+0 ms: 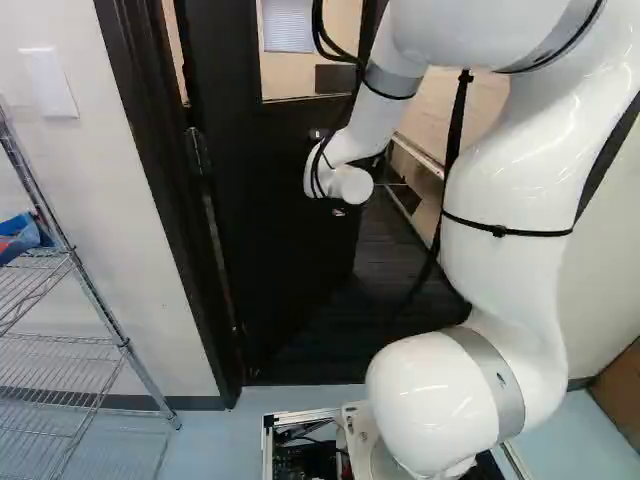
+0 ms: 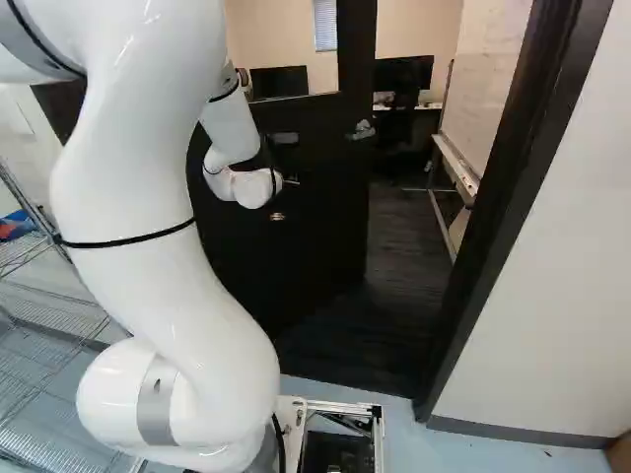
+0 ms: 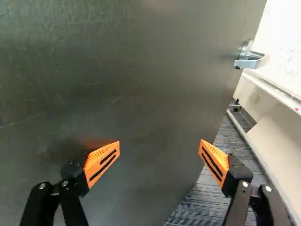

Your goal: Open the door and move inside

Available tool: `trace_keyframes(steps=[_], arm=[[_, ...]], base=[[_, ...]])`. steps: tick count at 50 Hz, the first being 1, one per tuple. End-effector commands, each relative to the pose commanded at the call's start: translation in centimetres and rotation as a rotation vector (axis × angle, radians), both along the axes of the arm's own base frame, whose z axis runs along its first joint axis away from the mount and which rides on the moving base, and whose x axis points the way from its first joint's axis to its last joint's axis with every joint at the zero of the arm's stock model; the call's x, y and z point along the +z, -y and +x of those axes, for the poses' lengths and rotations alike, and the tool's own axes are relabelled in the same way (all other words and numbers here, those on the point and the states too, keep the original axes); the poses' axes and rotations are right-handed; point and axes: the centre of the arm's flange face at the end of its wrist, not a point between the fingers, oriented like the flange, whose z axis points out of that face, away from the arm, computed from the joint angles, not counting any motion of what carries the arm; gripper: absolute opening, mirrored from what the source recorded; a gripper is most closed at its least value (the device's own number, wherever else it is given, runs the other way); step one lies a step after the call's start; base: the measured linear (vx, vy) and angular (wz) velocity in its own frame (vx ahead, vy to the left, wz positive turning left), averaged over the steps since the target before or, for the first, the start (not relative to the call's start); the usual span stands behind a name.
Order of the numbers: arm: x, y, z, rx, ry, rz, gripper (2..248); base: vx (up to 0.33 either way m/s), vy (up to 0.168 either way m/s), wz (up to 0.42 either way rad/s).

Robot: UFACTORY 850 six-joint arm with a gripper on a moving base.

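Currently | gripper (image 3: 160, 144) spread wide before open door (image 1: 275, 250) | wire rack (image 1: 125, 345): blue-and-red item (image 1: 22, 234) | base frame (image 1: 267, 445): electronics (image 1: 305, 460)

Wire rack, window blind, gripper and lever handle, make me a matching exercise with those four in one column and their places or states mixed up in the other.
Column one
1. Gripper
2. Lever handle
3. Wire rack
4. Window blind

Column two
A. At the left of the left base view
B. Seen through the window of the door
C. Open
D. Near the door's free edge

Right pairs: 1-C, 2-D, 3-A, 4-B
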Motion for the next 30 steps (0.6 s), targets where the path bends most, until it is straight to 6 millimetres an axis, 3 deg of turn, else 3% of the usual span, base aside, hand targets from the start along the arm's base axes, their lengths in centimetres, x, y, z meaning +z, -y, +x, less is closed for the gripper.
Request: trace_keyframes(steps=[30], arm=[[-0.2, -3.0, 2.1, 0.05, 0.01, 0.001, 247]], base=[[0.0, 0.0, 0.0]])
